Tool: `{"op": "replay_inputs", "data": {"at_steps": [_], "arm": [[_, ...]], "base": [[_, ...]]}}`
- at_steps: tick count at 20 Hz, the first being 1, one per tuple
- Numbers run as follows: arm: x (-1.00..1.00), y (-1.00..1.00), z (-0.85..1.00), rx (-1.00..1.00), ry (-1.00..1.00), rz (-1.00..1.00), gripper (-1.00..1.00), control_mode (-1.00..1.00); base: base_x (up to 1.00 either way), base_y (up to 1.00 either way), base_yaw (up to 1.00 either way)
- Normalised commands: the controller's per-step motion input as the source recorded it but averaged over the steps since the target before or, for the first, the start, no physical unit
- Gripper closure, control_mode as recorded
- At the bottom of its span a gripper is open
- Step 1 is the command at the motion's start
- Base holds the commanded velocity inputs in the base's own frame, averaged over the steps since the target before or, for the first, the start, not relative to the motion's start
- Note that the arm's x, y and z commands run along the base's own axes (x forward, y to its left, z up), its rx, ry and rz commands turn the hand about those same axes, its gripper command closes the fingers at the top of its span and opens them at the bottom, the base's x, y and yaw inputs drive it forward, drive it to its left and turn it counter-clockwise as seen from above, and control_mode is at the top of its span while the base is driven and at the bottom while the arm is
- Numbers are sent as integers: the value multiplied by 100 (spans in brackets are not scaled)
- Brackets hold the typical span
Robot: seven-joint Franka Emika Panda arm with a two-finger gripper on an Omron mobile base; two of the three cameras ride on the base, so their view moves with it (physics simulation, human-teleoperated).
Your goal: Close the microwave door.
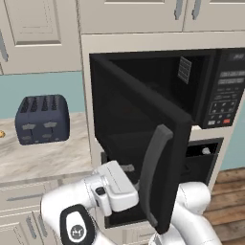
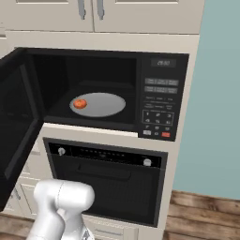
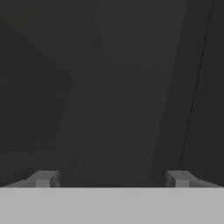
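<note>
Inside, tomato [image 2: 80, 103] on turntable [image 2: 103, 105].

Pale blue-green painted wall [image 2: 215, 93] to the right of a cream built-in cabinet column [image 2: 185, 40]. Cream panelled upper cupboards [image 1: 40, 33] overhead, fitted with grey metal bar handles [image 2: 81, 9]. Black built-in oven with small round knobs [image 2: 110, 183] set low in the column. Light marbled stone countertop [image 1: 43, 160] to the left, carrying a dark blue four-slot toaster [image 1: 42, 118] against the wall. Cream lower drawers [image 1: 21, 198] beneath the counter. Brown wooden plank floor [image 2: 206, 215] below. Soft, even lighting throughout.
</note>
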Motion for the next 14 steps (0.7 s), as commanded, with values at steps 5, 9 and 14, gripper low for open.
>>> {"op": "replay_inputs", "data": {"at_steps": [5, 9, 14], "arm": [[71, -28, 0, 1, 1, 23, -100, -100], [82, -7, 0, 0, 7, 22, -100, -100], [87, -9, 0, 0, 9, 22, -100, -100]], "base": [[0, 0, 0], [0, 0, 0], [0, 0, 0]]}}
